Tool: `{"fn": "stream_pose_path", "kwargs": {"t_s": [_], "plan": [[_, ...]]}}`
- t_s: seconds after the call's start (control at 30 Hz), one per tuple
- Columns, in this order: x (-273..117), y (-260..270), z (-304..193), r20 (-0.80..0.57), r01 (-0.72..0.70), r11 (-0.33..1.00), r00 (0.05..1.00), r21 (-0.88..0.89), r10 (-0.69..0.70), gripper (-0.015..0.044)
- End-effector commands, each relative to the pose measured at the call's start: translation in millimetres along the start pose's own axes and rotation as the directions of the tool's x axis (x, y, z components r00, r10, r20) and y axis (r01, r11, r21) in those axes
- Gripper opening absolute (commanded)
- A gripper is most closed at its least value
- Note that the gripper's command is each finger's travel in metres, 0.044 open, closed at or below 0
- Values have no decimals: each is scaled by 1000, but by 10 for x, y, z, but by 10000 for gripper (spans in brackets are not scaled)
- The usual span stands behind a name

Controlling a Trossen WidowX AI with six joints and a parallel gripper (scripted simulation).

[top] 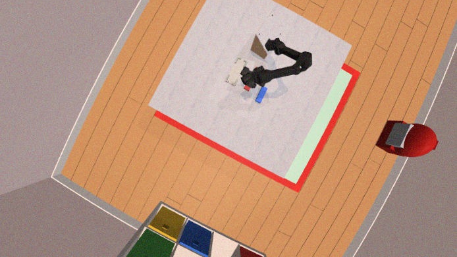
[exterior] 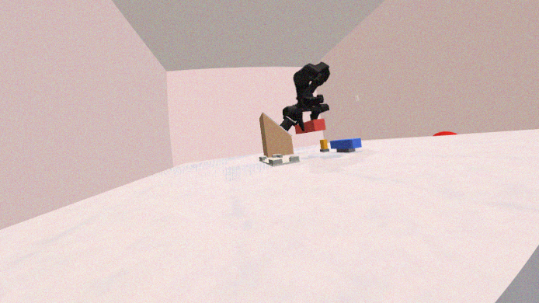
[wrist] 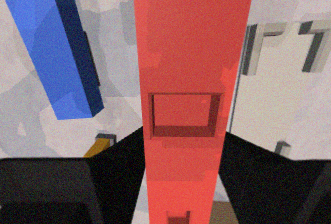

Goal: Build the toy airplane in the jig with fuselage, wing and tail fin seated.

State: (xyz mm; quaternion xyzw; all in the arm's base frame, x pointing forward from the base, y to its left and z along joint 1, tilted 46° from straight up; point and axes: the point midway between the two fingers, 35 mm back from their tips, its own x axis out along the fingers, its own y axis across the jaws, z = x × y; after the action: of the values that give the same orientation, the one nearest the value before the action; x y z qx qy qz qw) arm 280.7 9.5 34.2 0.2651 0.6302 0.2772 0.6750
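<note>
My gripper (top: 248,78) (exterior: 308,124) (wrist: 178,129) is shut on the red fuselage (top: 247,88) (exterior: 316,125) (wrist: 188,60) across its middle and holds it level above the table, to one side of the cradle. Its large and small sockets face up in the wrist view. The pale cradle (top: 236,69) (exterior: 274,161) (wrist: 261,102) has raised corner brackets and holds nothing. The blue wing (top: 261,95) (exterior: 345,144) (wrist: 48,55) lies on the table with a dark piece under it. The orange tail fin (exterior: 323,144) (wrist: 97,149) stands near the wing; the arm hides it in the top view.
An upright brown wedge-shaped panel (top: 258,47) (exterior: 276,137) (wrist: 225,214) stands on the table close to one end of the cradle, near the arm's base. The arm reaches over the table beside it.
</note>
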Motion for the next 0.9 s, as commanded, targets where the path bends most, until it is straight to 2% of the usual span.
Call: {"fn": "stream_pose_path", "kwargs": {"t_s": [0.0, 0.23, 0.87], "plan": [[-138, 8, 8, 7, 4, 1000, 1000, -11, -4, 0], [-313, 32, -26, 7, -1, 1000, 1000, -12, 1, 0], [-118, -511, 4, 8, 4, 1000, 1000, -2, -4, 0]]}}
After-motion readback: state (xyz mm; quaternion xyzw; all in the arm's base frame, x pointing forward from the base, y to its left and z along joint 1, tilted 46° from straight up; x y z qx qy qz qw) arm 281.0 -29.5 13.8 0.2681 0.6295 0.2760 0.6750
